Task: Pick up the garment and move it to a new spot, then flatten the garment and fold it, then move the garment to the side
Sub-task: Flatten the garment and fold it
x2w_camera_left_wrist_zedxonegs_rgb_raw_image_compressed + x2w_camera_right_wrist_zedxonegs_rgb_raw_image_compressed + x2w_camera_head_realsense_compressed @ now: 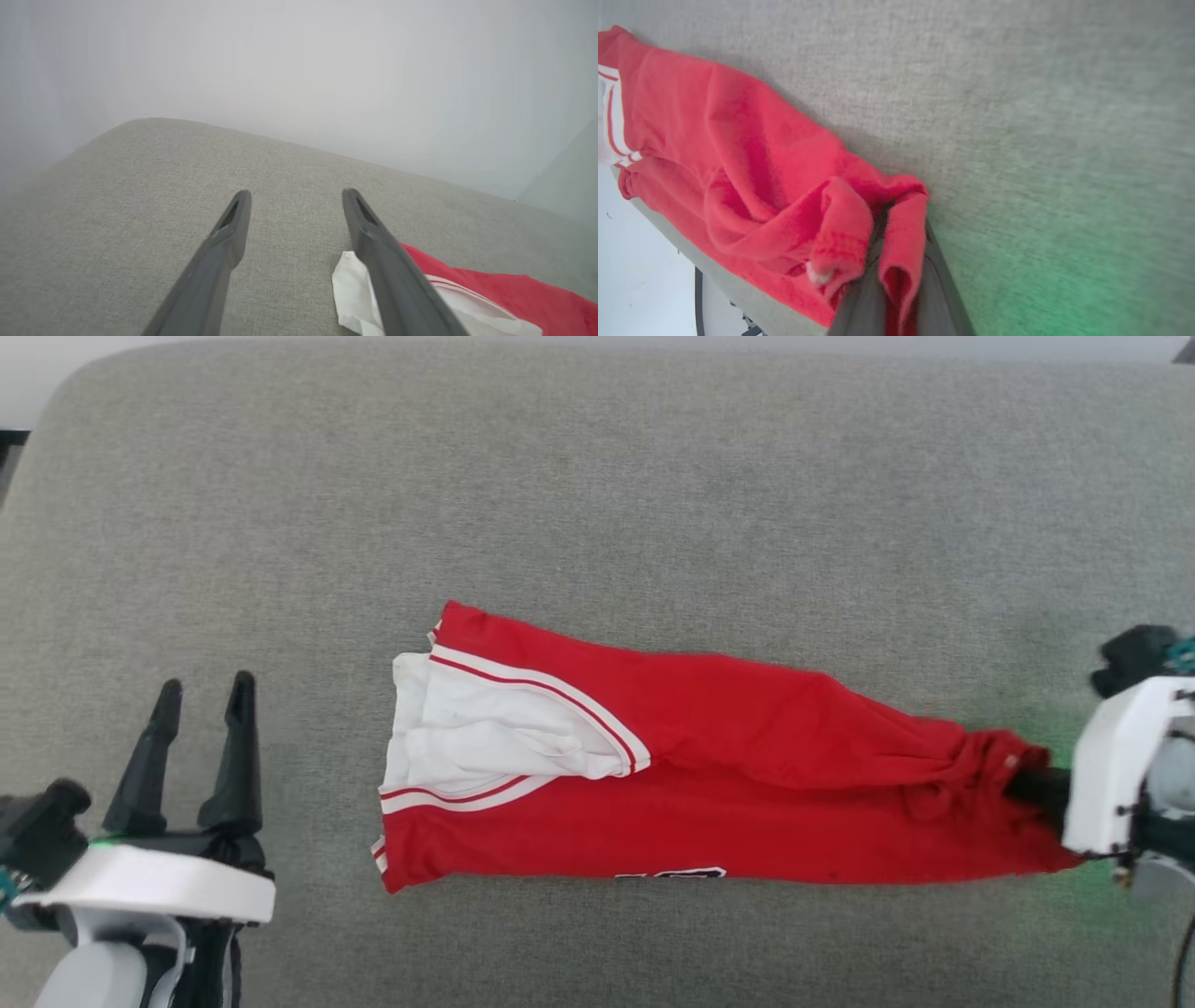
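The right gripper (1027,788) is clamping shut on the garment (709,784) — its two dark fingers are pinching a bunched red edge between them. In the right wrist view the thin fabric is folding over both sides of the closed fingers (859,298) and gathering into soft creases just ahead of their tips. From that pinch the shirt is lying along the grey cushion (597,476), stretching away from the right fingertips in a long, partly folded band and widening toward its far end. The white sleeve (485,728), edged with red stripes, is resting on top of the red cloth at the end farthest from the right fingers. A sliver of black-and-white lettering (670,874) is peeking out at one long edge of the shirt.

The left gripper (206,683) is standing wide open, holding nothing, its fingers pointing out across bare cushion. The sleeve end of the shirt is lying near it, off to the outer side of one finger — in the left wrist view that finger is crossing in front of the white cloth, but it is not touching it. A faint green glow is falling on the cushion beside the right fingers.
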